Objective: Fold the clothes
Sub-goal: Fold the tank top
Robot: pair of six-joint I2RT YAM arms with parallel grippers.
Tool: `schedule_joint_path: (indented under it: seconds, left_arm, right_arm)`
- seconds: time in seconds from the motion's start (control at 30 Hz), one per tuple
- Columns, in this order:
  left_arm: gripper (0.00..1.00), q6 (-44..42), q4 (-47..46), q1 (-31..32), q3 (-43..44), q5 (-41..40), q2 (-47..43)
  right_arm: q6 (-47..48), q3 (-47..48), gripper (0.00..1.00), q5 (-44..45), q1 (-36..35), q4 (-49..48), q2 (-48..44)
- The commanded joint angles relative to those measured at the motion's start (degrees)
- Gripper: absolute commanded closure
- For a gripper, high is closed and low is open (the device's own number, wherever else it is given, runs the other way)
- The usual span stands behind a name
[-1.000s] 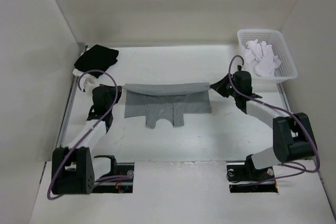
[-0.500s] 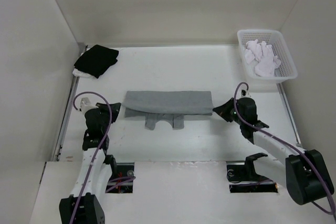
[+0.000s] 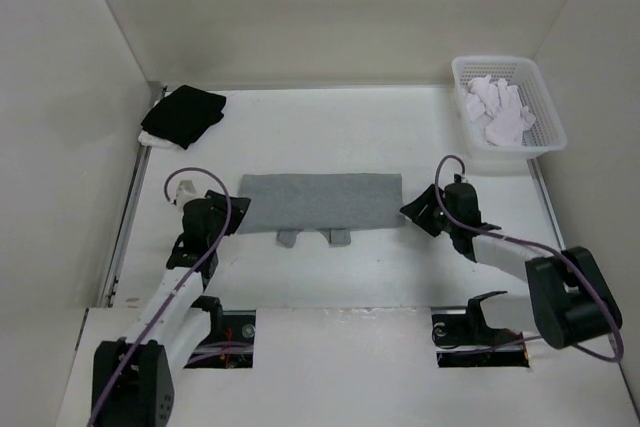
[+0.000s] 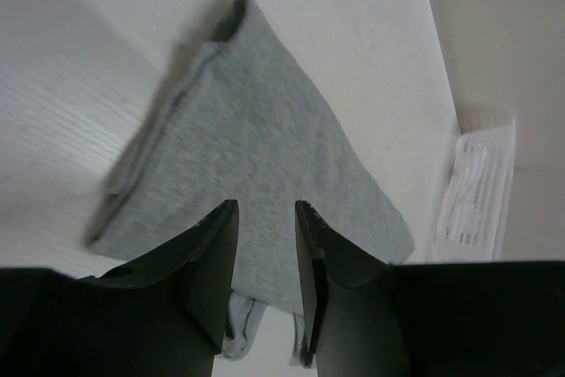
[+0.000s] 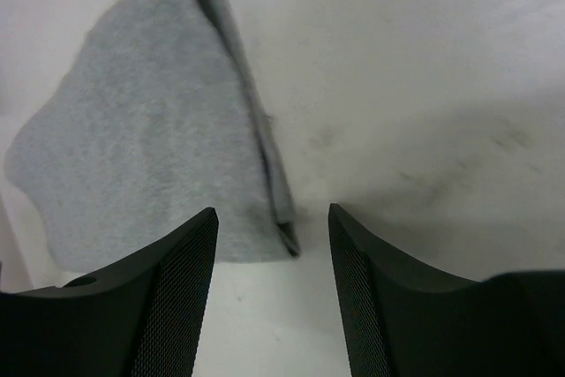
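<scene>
White tabletop, walled in pale panels at left, rear and right. We list what is on it:

1. Grey tank top: lies flat at mid-table as a long folded band running left to right. Its far edge is straight. Two short strap ends poke out from under its near edge. In the right wrist view its end shows as stacked layers with a slightly lifted corner.

2. Left gripper: is raised above the table at the band's left end. In its wrist view we see the fingers narrowly parted with nothing clamped and the cloth lying beyond them.

3. Right gripper: at the band's right end. Its fingers are spread wide and grasp nothing. The cloth's corner lies on the table between them, touching neither.

4. Black garment: far left corner, lying on something white, well apart from the band.

5. White mesh basket: far right corner against the wall, with white cloth pieces inside.

6. Open room: we note bare table behind the band up to the rear wall, a bare strip in front of it down to the arm bases, and bare margins beyond both grippers toward the side walls.
</scene>
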State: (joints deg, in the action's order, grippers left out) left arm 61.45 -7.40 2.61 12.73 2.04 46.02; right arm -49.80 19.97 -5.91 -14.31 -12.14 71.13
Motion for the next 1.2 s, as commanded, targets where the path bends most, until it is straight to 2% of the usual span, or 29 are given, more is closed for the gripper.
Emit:
schedule_joint_path:
  seconds: [0.0, 0.13, 0.23, 0.3, 0.37, 0.43, 0.5, 0.6, 0.73, 0.83, 0.97, 1.17]
  left_arm:
    - [0.7, -1.42, -8.5, 9.09, 4.4, -7.12, 3.01]
    - [0.7, -3.35, -14.03, 19.38, 6.07, -13.54, 7.32]
    - [0.7, -5.11, -18.25, 24.4, 7.57, -15.14, 11.18]
    - [0.7, -6.25, -21.5, 26.69, 8.1, -15.14, 13.65]
    - [0.7, -6.87, -24.23, 28.53, 8.62, -14.88, 15.93]
    - [0.7, -7.22, -25.82, 29.86, 8.89, -14.53, 17.26]
    - [0.7, -7.4, -26.88, 31.35, 8.89, -14.52, 18.05]
    - [0.68, -8.01, -28.37, 33.28, 8.89, -14.52, 19.19]
    - [0.63, -7.49, -28.9, 34.61, 8.36, -14.52, 19.99]
    - [0.6, -7.14, -29.16, 34.52, 7.57, -14.61, 18.67]
    - [0.58, -6.78, -28.55, 33.29, 6.43, -14.44, 15.07]
    - [0.55, -6.61, -23.72, 29.78, 3.97, -14.44, 5.85]
  right_arm:
    - [0.67, 2.79, 0.43, -3.04, -0.24, -7.01, 6.01]
    - [-2.22, 4.38, 0.5, -7.53, 0.11, -11.93, 12.35]
    - [-4.51, 5.95, 0.55, -9.37, 0.55, -15.18, 16.39]
    - [-6.0, 7.1, 0.67, -9.56, 0.55, -17.03, 19.03]
    - [-8.02, 6.93, 0.89, -8.51, 0.38, -20.53, 20.1]
    - [-9.61, 3.96, 0.95, -5.44, 0.38, -24.58, 17.3]
    - [-9.27, 0.62, 0.97, -2.54, 0.64, -25.21, 11.87]
    - [-6.37, -3.35, 0.98, 0.02, 1.6, -20.13, 1.23]
    - [0.21, -2.14, 0.97, 4.14, 2.05, -2.41, -17.39]
    - [6.01, 4.36, 0.96, 8.45, -1.19, 9.12, -24.27]
    - [11.03, 13.59, 0.95, 10.3, -8.04, 14.95, -21.49]
    - [16.22, 28.61, 0.94, 16.1, -24.38, 18.29, -4.55]
